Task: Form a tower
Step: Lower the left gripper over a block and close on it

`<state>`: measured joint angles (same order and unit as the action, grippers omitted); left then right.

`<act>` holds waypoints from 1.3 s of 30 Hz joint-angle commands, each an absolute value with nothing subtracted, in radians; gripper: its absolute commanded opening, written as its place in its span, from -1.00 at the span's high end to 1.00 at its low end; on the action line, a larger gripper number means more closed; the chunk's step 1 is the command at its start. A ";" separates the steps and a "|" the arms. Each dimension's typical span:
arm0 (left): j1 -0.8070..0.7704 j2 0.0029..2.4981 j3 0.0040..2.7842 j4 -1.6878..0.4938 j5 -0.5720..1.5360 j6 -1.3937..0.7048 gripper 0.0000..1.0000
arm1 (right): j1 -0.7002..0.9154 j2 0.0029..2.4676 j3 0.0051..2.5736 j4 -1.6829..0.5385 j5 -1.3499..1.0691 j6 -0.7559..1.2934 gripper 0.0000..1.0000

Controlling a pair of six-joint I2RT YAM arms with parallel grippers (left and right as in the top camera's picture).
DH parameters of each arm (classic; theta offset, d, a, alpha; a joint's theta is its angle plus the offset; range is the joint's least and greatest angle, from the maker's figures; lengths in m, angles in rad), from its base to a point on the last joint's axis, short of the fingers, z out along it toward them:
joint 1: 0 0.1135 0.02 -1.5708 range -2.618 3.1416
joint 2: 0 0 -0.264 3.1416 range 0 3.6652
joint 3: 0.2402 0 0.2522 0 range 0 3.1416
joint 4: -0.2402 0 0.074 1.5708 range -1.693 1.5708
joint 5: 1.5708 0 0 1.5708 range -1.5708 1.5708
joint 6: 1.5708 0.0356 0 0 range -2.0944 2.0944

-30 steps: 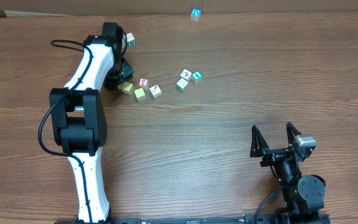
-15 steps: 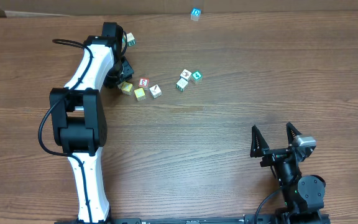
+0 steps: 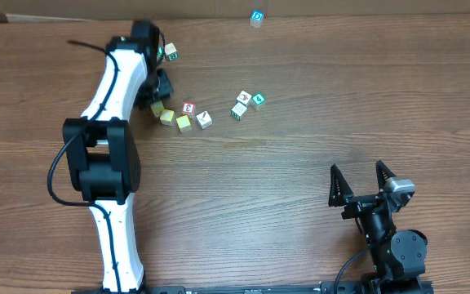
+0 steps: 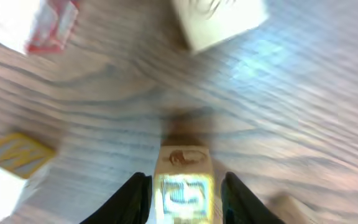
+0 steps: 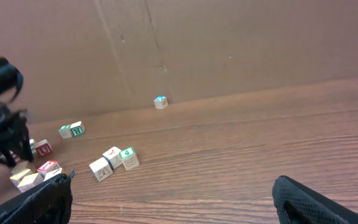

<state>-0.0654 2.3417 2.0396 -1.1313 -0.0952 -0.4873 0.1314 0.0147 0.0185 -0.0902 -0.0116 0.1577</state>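
My left gripper [image 3: 158, 98] reaches over the left end of a scatter of small wooden letter cubes. In the blurred left wrist view its gripper [image 4: 186, 186] is shut on a pale wooden cube [image 4: 184, 160] with a yellowish picture face, both black fingers [image 4: 135, 199] against its sides. A yellow cube [image 3: 167, 116] lies just beside it on the table. The green "4" cube [image 3: 258, 100] [image 5: 128, 154] lies to the right among two white cubes [image 3: 240, 109]. No tower is in view; the cubes lie singly. My right gripper [image 3: 357, 186] [image 5: 171, 186] stands open with nothing in it near the front right.
A second yellow cube [image 3: 184, 123], a red-edged cube [image 3: 189, 108] and a white cube [image 3: 205, 119] lie close to the left gripper. A green-edged cube [image 3: 170, 54] sits by the left wrist. A blue cube [image 3: 256, 16] sits at the back edge, against a cardboard wall [image 5: 229, 43].
The left wrist has shifted slightly toward the back of the table and shows motion blur. Its jaws have closed further on the cube. The right arm has not moved.
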 commanded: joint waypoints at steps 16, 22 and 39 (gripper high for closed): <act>-0.065 2.321 2.183 -1.295 -0.084 -0.440 0.06 | 0.129 0.003 0.008 -0.084 -0.012 0.163 -1.00; -0.065 2.323 2.058 -1.200 -0.077 -0.441 -0.40 | 0.129 0.003 0.008 -0.084 -0.012 0.163 -1.00; -0.066 2.323 1.864 -0.987 -0.080 -0.442 -0.24 | 0.129 0.003 0.008 -0.084 -0.012 0.163 -1.00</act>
<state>-0.0654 2.3116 1.8854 -1.0008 -0.0864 -0.4416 0.1314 0.0147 0.0185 -0.0895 -0.0116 0.1574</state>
